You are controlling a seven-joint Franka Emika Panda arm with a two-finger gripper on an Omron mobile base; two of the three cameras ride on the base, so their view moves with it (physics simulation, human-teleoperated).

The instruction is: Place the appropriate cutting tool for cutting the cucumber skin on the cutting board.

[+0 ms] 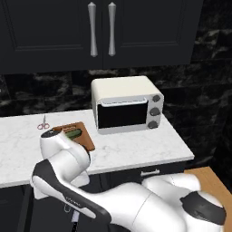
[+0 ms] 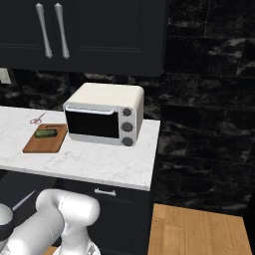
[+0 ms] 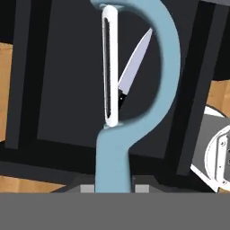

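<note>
— White marble surface (image 1: 136, 145) under those black cupboards, and the toaster oven (image 1: 127, 105) sits toward the right end of it. Where's the peeler?

— Down low, off the surface altogether. From the hand view the peeler (image 3: 117, 90) rises straight out of the tool (image 3: 115, 187), its light-blue handle pinched at the base between the finger tips and the silvery blade pointing away from the hand. That grip looks deliberate to me: held by the handle end, the head stays free to be laid down flat.

— And that blade behind it?

— The knife (image 3: 132, 67), black handle, lying below in the open dark drawer, with wood floor (image 3: 4, 94) showing at the edges. Wrong thing for skin, so it is left there.

— The board?

— The cutting board (image 2: 45, 141) is on the surface just left of the oven, with the cucumber (image 2: 46, 133) lying on its far end. Pink scissors (image 1: 43, 124) are beyond it, near the wall.

— Anything in the way?

— I'd judge the surface's front edge first, since the arm has to lift over it. Then the oven, close by the board's right side, and the cucumber taking up part of the board; the near half looks the freer spot.
</note>
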